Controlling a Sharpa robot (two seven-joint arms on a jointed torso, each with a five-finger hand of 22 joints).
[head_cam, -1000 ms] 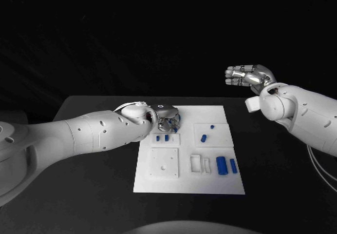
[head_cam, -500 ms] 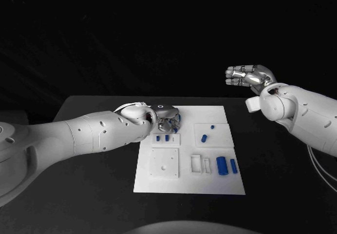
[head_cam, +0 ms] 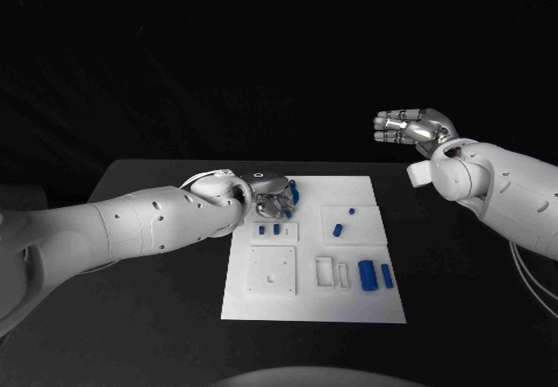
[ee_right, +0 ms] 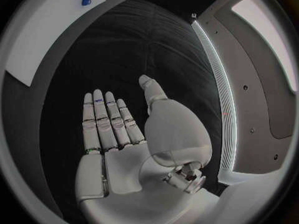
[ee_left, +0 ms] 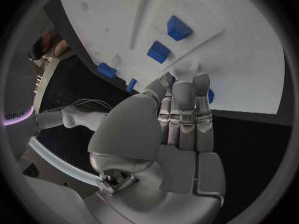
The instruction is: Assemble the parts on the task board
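Note:
The white task board (head_cam: 355, 189) lies in the middle of the black table. My left hand (head_cam: 270, 198) hovers over the board's far left corner, and its fingers hold a small blue part, while a larger one lies on the board beside them. In the left wrist view the left hand (ee_left: 181, 114) has its fingers close together over the small blue part (ee_left: 211, 95). Two small blue parts (head_cam: 270, 229) sit in a recess just in front of that hand. My right hand (head_cam: 413, 126) is raised high off the table at the far right, and the right wrist view shows the same hand (ee_right: 115, 127) flat, fingers straight, holding nothing.
A blue peg (head_cam: 337, 228) and a small blue bit (head_cam: 350, 211) stand in the square panel on the board's right. Two blue cylinders (head_cam: 374, 275) lie near the front right, beside white slots (head_cam: 331, 271). A white square plate (head_cam: 273, 268) lies at the front left.
My left hand has turned and drawn slightly left, and the larger blue part now shows beside its fingers. The right hand has stayed where it was.

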